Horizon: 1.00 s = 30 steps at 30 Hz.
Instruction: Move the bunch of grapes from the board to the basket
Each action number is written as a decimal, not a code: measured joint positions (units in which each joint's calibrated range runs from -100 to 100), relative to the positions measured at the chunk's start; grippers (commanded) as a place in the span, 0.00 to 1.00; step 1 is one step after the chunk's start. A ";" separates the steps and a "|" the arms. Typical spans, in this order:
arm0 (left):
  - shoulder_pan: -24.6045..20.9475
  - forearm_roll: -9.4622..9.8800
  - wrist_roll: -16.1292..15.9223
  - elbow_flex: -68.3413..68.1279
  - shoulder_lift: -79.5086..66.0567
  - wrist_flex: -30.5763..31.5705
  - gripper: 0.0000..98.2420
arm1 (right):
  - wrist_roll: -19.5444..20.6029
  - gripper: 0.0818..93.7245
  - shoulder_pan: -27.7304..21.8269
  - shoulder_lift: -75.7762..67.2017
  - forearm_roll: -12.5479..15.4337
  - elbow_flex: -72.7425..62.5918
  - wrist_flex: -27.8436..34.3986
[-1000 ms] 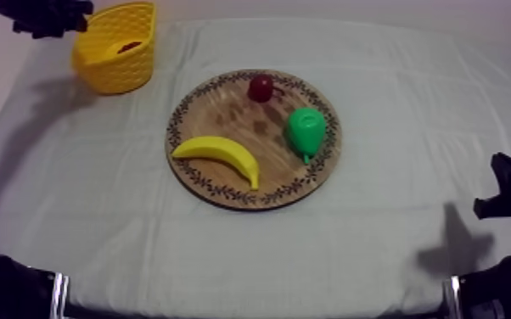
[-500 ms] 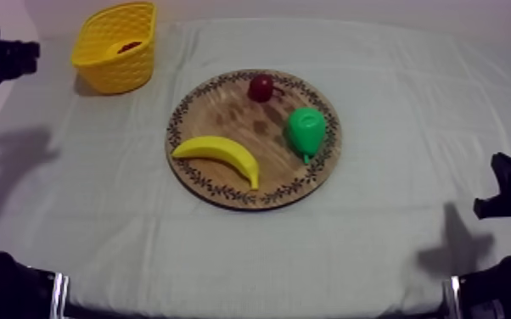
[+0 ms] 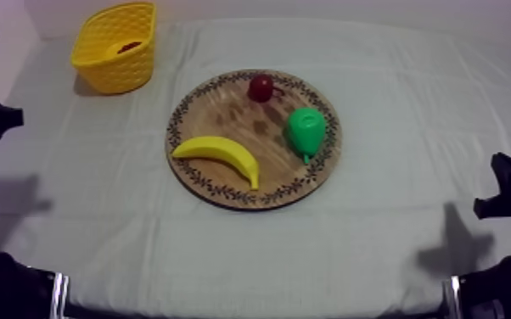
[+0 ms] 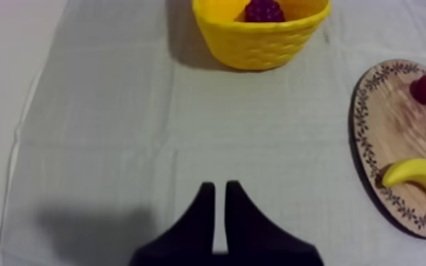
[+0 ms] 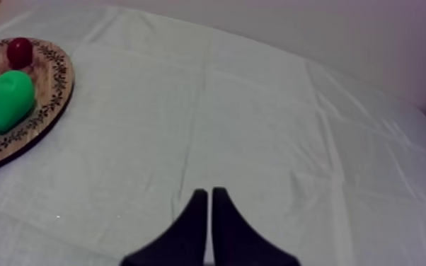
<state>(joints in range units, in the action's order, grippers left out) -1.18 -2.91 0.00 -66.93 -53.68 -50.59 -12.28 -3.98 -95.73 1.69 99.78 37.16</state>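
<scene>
Bunch of grapes (image 4: 263,10) lies in yellow basket (image 4: 262,44), board (image 3: 225,114) w/ banana (image 3: 218,154), pear (image 3: 305,130), small red fruit (image 3: 261,87) apart; L pincer (image 4: 220,188), R pincer (image 5: 209,192) fingers together, empty.

Yellow basket (image 3: 115,72), seemingly dark-purple grapes (image 4: 264,10), brown board (image 3: 225,114) with dark patterned rim, green pear (image 3: 306,129), yellow banana (image 3: 221,154).

Top view: set high, slanted down on the board (image 3: 255,136); basket (image 3: 119,72) at its far left.
Left wrist view: held low, left of the board, faced toward the basket.
Right wrist view: held low over the cloth (image 5: 258,127), right of the board.
Shared: the board is seen in all three.
</scene>
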 measured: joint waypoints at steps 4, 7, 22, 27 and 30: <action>0.74 0.00 0.65 -3.57 -7.86 0.62 0.00 | 0.00 0.00 0.00 0.00 0.00 0.00 0.00; 1.36 0.14 0.96 -6.12 -13.56 0.90 0.00 | 0.00 0.00 0.00 0.00 0.00 0.00 0.00; 1.95 0.29 -0.96 -17.84 -39.57 -0.41 0.00 | 0.00 0.00 0.00 0.00 0.00 0.00 0.00; 1.08 0.18 -1.38 -18.71 -44.58 0.15 0.00 | 0.00 0.00 0.00 0.00 0.00 0.00 0.00; 0.99 -0.29 -1.71 -20.33 -45.79 2.34 0.00 | 0.00 0.00 0.00 0.00 0.00 0.00 0.00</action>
<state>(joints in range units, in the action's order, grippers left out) -0.19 -3.20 -1.71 -87.26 -99.47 -48.24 -12.28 -3.98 -95.73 1.69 99.78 37.16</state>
